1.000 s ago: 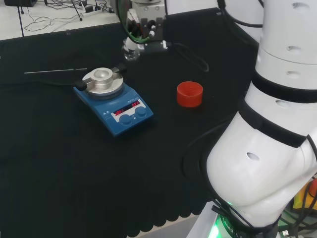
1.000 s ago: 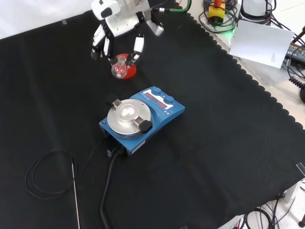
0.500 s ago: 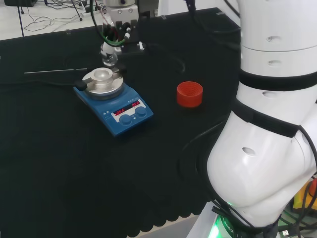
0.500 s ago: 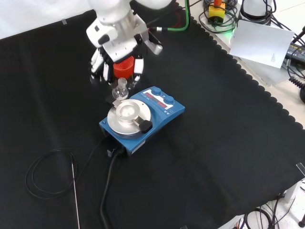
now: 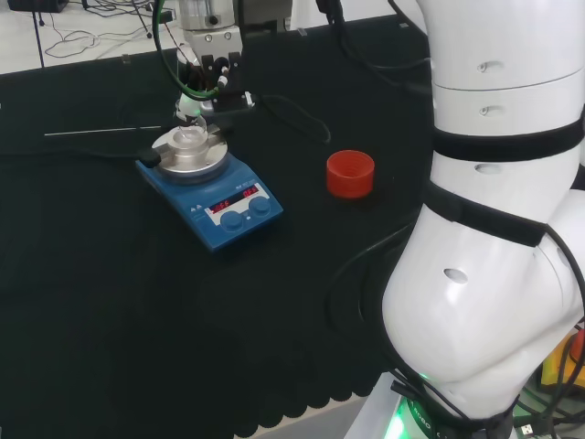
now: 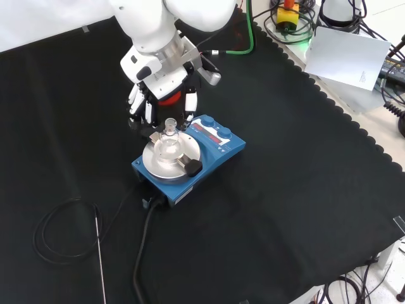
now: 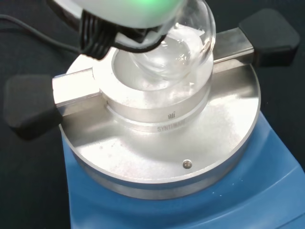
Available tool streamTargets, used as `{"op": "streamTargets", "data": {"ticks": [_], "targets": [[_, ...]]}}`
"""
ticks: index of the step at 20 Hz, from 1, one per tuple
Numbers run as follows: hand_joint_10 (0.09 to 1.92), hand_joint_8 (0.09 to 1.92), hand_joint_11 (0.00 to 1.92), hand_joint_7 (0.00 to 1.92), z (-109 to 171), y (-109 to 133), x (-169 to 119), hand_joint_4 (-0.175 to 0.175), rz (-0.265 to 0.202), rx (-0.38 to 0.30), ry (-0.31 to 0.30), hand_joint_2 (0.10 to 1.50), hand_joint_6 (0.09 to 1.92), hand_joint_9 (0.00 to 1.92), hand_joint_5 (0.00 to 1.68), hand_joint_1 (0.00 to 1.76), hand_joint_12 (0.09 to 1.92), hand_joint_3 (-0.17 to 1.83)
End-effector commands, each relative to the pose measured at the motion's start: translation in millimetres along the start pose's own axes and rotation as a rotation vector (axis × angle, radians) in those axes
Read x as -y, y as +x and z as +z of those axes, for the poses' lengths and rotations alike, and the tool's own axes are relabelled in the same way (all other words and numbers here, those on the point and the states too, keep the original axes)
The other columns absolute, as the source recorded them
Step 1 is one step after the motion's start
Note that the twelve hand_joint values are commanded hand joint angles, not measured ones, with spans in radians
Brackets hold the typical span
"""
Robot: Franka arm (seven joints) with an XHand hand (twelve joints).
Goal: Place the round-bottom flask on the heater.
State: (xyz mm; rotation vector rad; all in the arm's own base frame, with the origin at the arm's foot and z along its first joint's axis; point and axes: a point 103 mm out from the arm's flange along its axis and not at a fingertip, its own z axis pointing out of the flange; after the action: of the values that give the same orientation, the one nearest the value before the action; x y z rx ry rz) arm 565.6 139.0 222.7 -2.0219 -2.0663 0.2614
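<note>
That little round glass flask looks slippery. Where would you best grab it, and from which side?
By its short neck, from above. The round-bottom flask stands upright over the heater's metal bowl, its neck pointing up and its bulb smooth and curved, offering little to pinch. The hand is already curled round that neck, reaching down from overhead.

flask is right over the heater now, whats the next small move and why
Probably ease the hand straight down a little: its fingers are curled round the round-bottom flask, whose bulb sits over the heater's metal cup, but full seating can't be confirmed, so don't release yet.
</note>
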Motion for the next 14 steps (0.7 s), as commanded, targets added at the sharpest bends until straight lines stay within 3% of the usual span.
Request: {"op": "streamTargets", "data": {"ticks": [1,10,13,14], "targets": [[0.58,0.7,0.59,0.42,4.2,-2.1,-2.6,0.032,-0.004,-0.011,0.011,0.66,0.94,0.72,1.15,1.13,1.27,0.77],[0.58,0.7,0.59,0.41,7.3,11.6,-3.8,0.03,0.001,0.013,0.014,0.66,0.94,0.72,1.15,1.13,1.27,0.77],[0.59,0.7,0.58,0.41,9.6,5.2,-5.5,0.029,-0.003,-0.025,0.032,0.69,0.94,0.72,1.14,1.12,1.27,0.73],[0.6,0.71,0.57,0.39,10.9,0.9,-6.0,0.047,-0.002,-0.034,0.039,0.73,0.93,0.7,1.12,1.11,1.28,0.65]]}}
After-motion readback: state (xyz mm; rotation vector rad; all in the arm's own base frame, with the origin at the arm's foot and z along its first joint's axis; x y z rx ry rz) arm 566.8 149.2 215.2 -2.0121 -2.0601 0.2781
